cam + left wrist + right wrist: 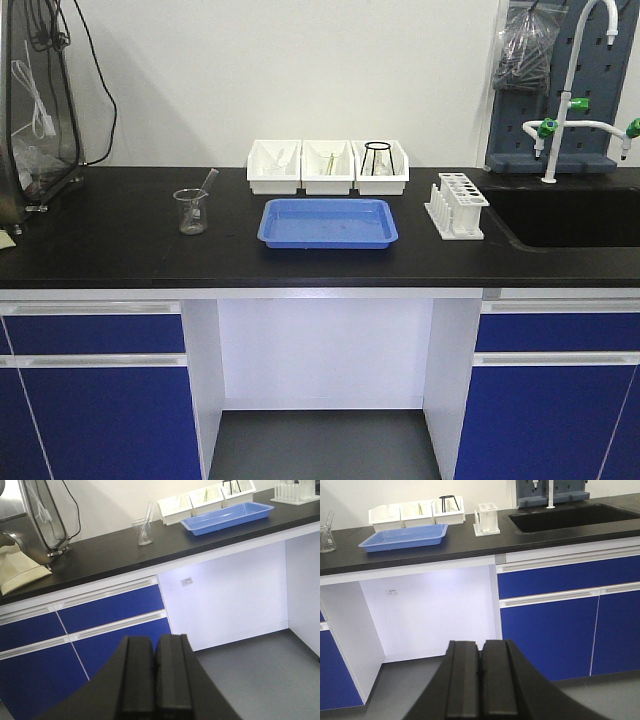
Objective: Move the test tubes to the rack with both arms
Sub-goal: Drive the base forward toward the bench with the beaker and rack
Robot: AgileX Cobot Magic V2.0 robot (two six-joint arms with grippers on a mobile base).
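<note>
Left gripper (pixel 154 680) and right gripper (pixel 481 680), each with fingers pressed together on nothing, low before blue cabinets (pixel 110 610), well below the counter (pixel 120 240). Up on the counter: one test tube (pixel 208 182) leaning in a beaker (pixel 190 212) at left; blue tray (pixel 328 222) in the middle; white rack (pixel 457 206) at right, just beside the sink (pixel 570 215).

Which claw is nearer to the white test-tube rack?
Right. The right claw hangs low before the counter, with the rack almost straight ahead above it. The left claw is also low, but the rack stands far to its right.
</note>
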